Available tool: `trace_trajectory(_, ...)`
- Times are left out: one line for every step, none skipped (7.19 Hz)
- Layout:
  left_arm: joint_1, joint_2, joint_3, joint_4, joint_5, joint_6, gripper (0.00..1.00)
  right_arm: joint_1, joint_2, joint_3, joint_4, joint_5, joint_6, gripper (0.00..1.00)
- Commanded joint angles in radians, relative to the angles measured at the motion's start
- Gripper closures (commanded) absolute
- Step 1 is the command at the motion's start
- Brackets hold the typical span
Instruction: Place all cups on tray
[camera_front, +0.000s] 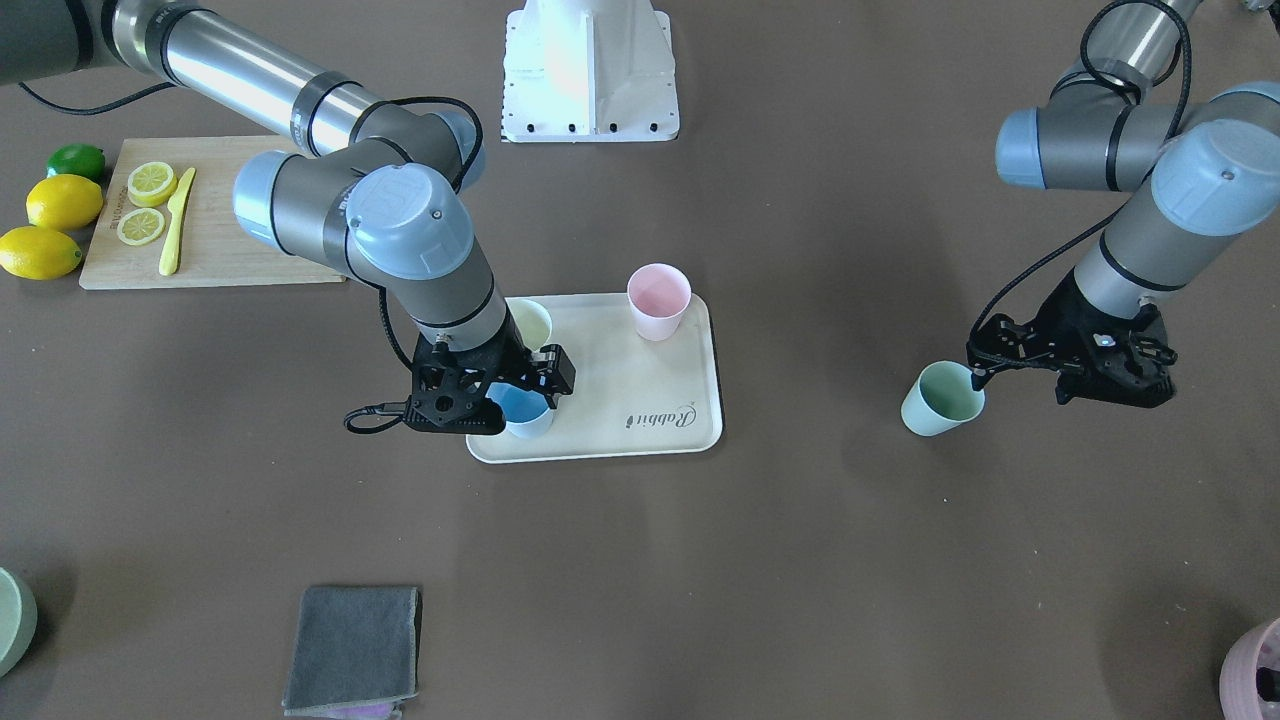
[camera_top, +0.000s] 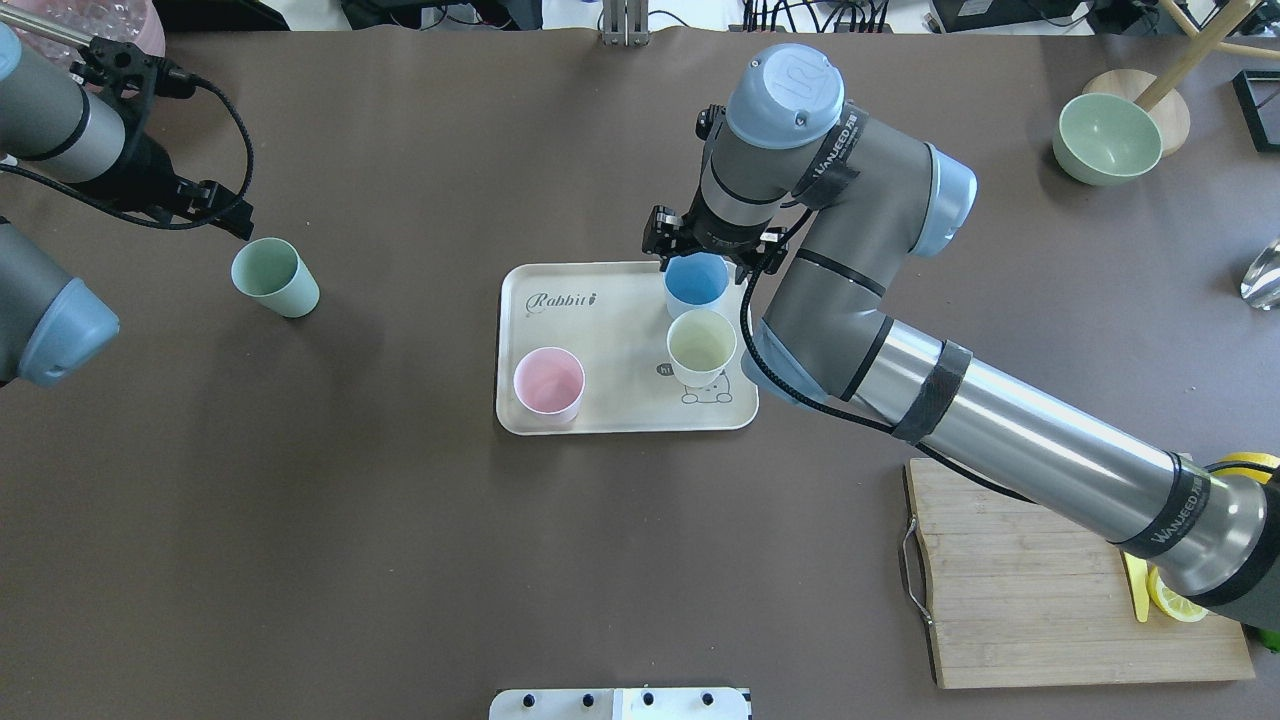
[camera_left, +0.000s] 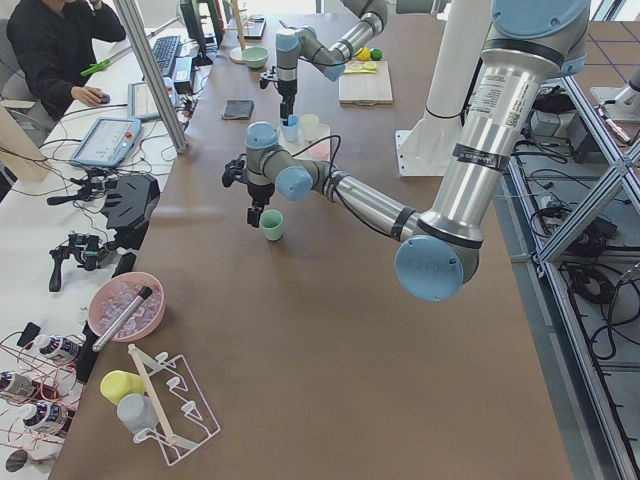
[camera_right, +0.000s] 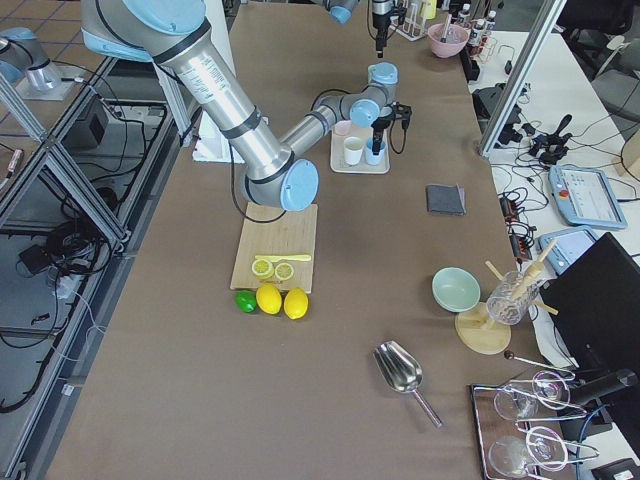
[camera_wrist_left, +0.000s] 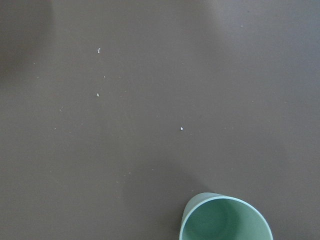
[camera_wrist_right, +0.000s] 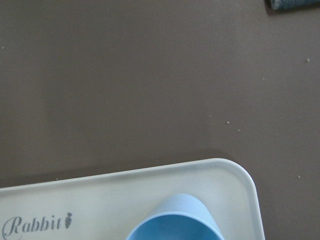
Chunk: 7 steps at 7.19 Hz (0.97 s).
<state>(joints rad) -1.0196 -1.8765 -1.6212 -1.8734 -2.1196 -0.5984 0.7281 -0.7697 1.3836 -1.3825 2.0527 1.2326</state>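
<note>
The cream tray (camera_front: 640, 400) (camera_top: 600, 340) lies mid-table. The pink cup (camera_front: 658, 300) (camera_top: 548, 383) and the pale yellow cup (camera_front: 530, 322) (camera_top: 701, 345) stand on it. The light blue cup (camera_front: 527, 412) (camera_top: 696, 282) (camera_wrist_right: 175, 220) stands at the tray's corner. My right gripper (camera_front: 522, 385) (camera_top: 703, 262) is over it, fingers close on either side. The mint green cup (camera_front: 942, 398) (camera_top: 275, 278) (camera_wrist_left: 225, 220) stands upright on the table, far from the tray. My left gripper (camera_front: 1020, 385) (camera_top: 225, 215) is open beside it, one fingertip by its rim.
A wooden cutting board (camera_front: 215, 215) with lemon slices and a yellow knife lies beyond the right arm, with lemons (camera_front: 60, 205) beside it. A grey cloth (camera_front: 352, 648), a green bowl (camera_top: 1108, 138) and a mauve pot (camera_front: 1255, 670) sit near the far edge.
</note>
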Motion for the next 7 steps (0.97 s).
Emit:
trace_trajectory(0.007,0.000,0.093,-0.113,0.001,-0.021,0.03,0.054,0.000,0.012,-0.003,0.061,-0.002,0.00)
trace_trajectory(0.015,0.000,0.121,-0.151,0.001,-0.040,0.03,0.071,-0.003,0.026,-0.007,0.069,-0.007,0.00)
trace_trajectory(0.028,0.000,0.127,-0.177,0.000,-0.070,0.03,0.085,-0.003,0.049,-0.057,0.079,-0.019,0.00)
trace_trajectory(0.042,0.000,0.126,-0.179,0.000,-0.083,0.03,0.099,-0.006,0.083,-0.100,0.084,-0.021,0.00)
trace_trajectory(0.047,0.000,0.112,-0.184,0.000,-0.125,0.03,0.117,-0.009,0.109,-0.140,0.107,-0.039,0.00)
trace_trajectory(0.071,0.000,0.119,-0.219,0.006,-0.153,0.18,0.135,-0.019,0.141,-0.179,0.124,-0.054,0.00)
trace_trajectory(0.082,0.008,0.119,-0.234,0.010,-0.155,0.99,0.155,-0.043,0.176,-0.206,0.129,-0.083,0.00)
